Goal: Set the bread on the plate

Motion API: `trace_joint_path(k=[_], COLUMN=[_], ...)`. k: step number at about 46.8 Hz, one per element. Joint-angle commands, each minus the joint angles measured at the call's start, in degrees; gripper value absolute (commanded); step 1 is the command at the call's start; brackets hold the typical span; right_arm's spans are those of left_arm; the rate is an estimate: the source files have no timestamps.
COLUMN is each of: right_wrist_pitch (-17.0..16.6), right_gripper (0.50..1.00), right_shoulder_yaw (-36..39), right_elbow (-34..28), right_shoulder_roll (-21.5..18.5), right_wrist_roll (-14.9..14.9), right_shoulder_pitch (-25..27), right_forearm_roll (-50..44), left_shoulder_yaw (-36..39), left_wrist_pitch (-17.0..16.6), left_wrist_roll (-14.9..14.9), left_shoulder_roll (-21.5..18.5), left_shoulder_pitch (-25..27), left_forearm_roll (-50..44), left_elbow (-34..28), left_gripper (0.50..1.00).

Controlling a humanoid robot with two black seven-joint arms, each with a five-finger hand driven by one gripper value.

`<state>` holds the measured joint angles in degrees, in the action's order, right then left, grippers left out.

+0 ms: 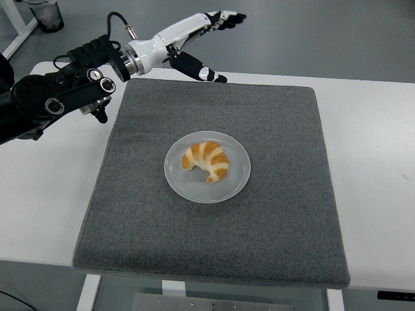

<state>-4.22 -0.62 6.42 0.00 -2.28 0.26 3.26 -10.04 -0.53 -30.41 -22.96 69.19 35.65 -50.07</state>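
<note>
A golden croissant lies on a pale round plate in the middle of a grey mat. My left hand is raised high above the mat's far edge, well clear of the plate, with its white and black fingers spread and holding nothing. The right arm is out of view.
The mat lies on a white table. A small clear object sits at the table's far edge, near the left hand. A dark container stands on the floor at the top left.
</note>
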Motion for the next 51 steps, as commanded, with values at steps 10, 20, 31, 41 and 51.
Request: trace_joint_path(k=[10, 20, 31, 41, 51], right_wrist_pitch=[0.0, 0.0, 0.0, 0.0, 0.09], right_gripper=[0.952, 0.952, 0.952, 0.952, 0.952], right_shoulder_yaw=[0.0, 0.0, -0.09, 0.0, -0.09], right_elbow=[0.0, 0.0, 0.0, 0.0, -0.09], right_shoulder_roll=[0.0, 0.0, 0.0, 0.0, 0.0], right_wrist_roll=[0.0, 0.0, 0.0, 0.0, 0.0], right_shoulder_pitch=[0.0, 0.0, 0.0, 0.18, 0.09], right_forearm_roll=[-0.01, -0.01, -0.01, 0.08, -0.1], left_shoulder_yaw=[-0.24, -1.73, -12.27, -22.38, -27.13], left_wrist_pitch=[0.62, 0.7, 0.62, 0.53, 0.62], left_wrist_roll=[0.26, 2.89, 9.58, 10.11, 10.02], left_shoulder_roll=[0.02, 0.02, 0.11, 0.2, 2.92], left_shoulder_pitch=[-0.29, -2.92, -9.42, -13.29, -15.49], left_forearm_roll=[-32.73, -46.71, -50.06, -50.5, -51.64], left_elbow=[6.83, 7.97, 8.33, 7.98, 8.41], left_gripper=[0.996, 0.996, 0.994, 0.996, 0.994])
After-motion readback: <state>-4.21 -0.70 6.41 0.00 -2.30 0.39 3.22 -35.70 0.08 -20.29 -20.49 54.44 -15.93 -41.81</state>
